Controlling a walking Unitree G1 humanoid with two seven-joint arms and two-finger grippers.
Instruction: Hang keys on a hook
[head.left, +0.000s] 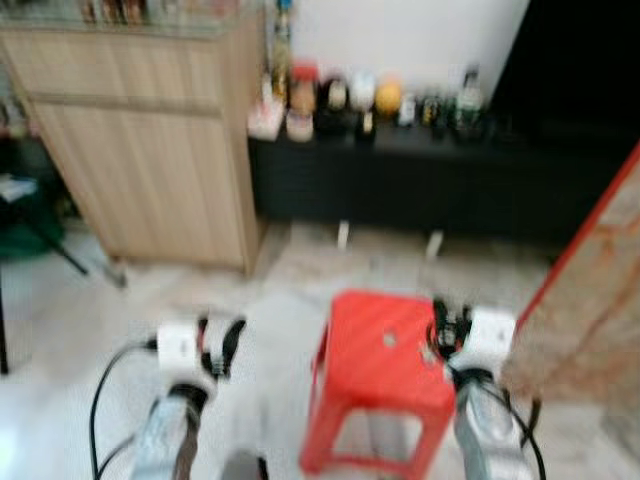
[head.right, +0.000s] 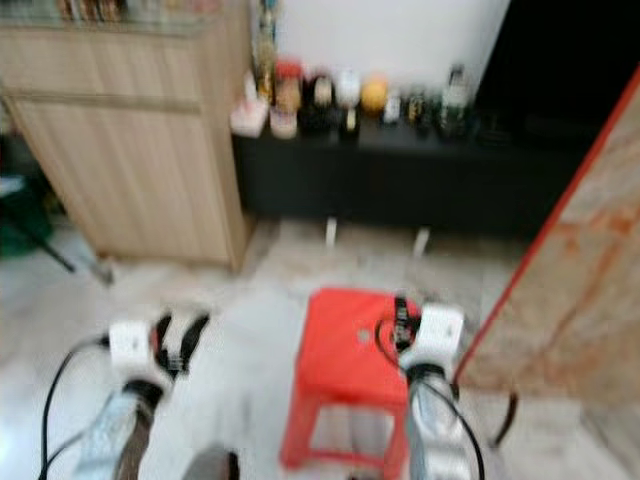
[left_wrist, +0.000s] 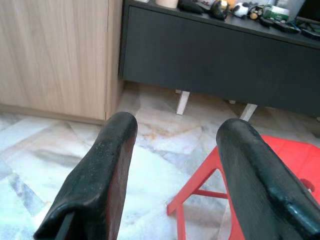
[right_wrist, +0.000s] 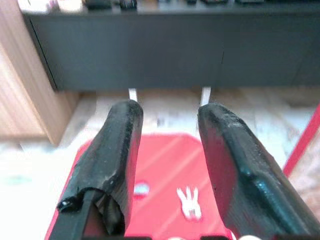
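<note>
Keys (right_wrist: 188, 202) on red stool (head.left: 385, 365), just below right gripper (right_wrist: 167, 122), fingers apart, empty

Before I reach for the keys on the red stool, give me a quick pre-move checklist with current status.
1. Keys located, lying on the red stool: ok.
2. Right gripper open, above the stool and facing the keys: ok.
3. Left gripper open, holding nothing, beside the stool: ok.
4. Head views sharp enough to aim: not ok, blurred.
5. Hook located: cannot tell.
</note>
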